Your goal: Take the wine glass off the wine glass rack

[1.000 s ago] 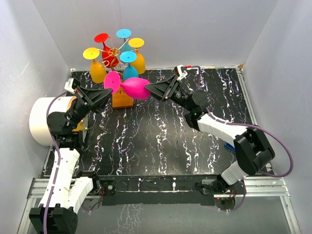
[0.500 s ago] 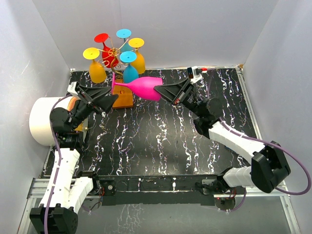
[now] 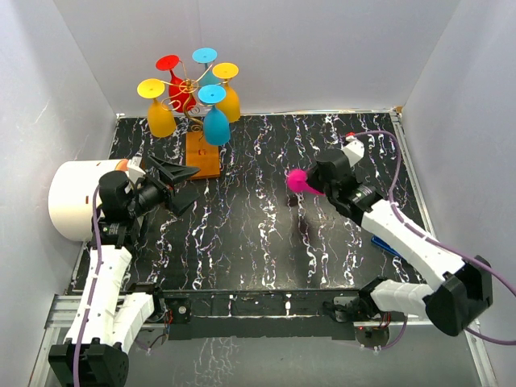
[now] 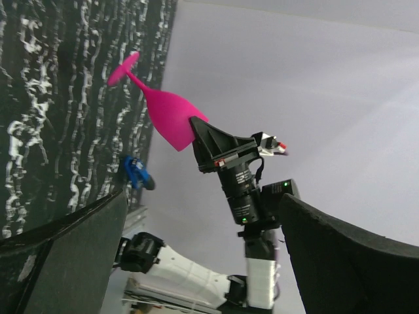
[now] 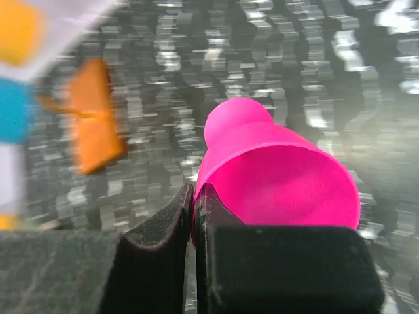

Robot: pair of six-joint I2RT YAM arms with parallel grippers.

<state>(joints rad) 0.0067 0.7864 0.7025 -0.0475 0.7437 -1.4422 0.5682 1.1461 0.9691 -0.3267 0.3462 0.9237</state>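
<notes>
Left arm: base near-left, elbow bent, forearm angled inward. Left gripper (image 3: pixel 184 185) roughly level, pointing right, jaws spread wide, empty.
Right arm: stretched forward from near-right base, wrist turned left. Right gripper (image 3: pixel 313 184) jaws pinched tight on wine glass (image 3: pixel 297 180) rim.

From high above the near edge, I'm looking down over the whole table (image 3: pixel 242 242) and wine glass rack (image 3: pixel 201 155). My left wrist camera is facing across toward the right arm (image 4: pixel 252 196), from a distance. My right wrist camera is sitting close against the pink wine glass (image 5: pixel 275 176), which all three views are sharing.
</notes>
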